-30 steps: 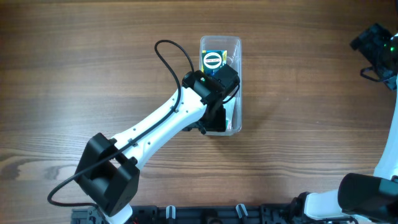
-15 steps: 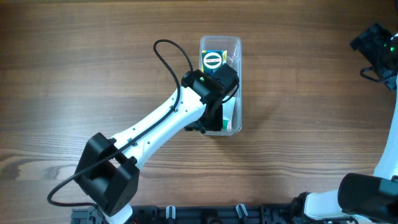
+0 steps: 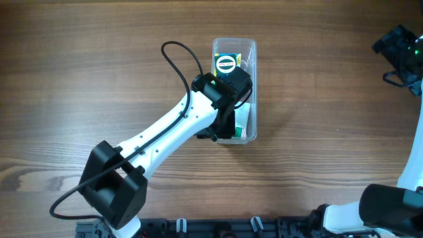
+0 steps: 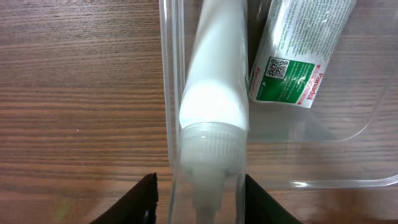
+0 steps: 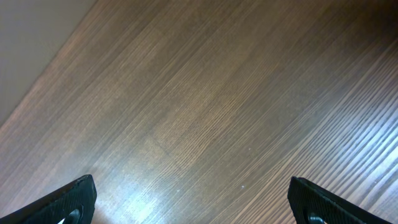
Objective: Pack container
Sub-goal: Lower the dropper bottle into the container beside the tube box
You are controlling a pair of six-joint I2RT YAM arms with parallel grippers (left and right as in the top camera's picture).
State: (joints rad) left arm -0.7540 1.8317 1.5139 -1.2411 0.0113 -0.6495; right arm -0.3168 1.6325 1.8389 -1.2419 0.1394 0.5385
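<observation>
Packing of the white tube [image 4: 214, 93] looks nearly done. It lies inside the clear plastic container [image 3: 254, 79], close along one long wall, with its ribbed translucent cap toward 6 o'clock in the left wrist view. A green-and-white box [image 4: 297, 56] lies beside it at 1 o'clock, also inside. In the overhead view the container stands at 12 o'clock from the middle of the wooden table [image 3: 79, 79], and a blue item with a round logo [image 3: 226, 63] fills its far end.

The left gripper [image 4: 200, 186] is over the cap. Its jaws are spread wider than the cap and I see a gap on the left side only, so I judge it has hold of nothing. One finger seems to be outside the container wall and the other inside, with the wall passing between them.

For this reason the way out should be straight up, without any turn or side movement, otherwise a finger can catch the thin wall and drag or tip the container. The jaws should remain spread while lifting, so that the cap is not pinched and pulled up again.

The right gripper [image 5: 196, 202] is parked at 2 o'clock near the table edge. It is wide open above bare wood and holds nothing.
</observation>
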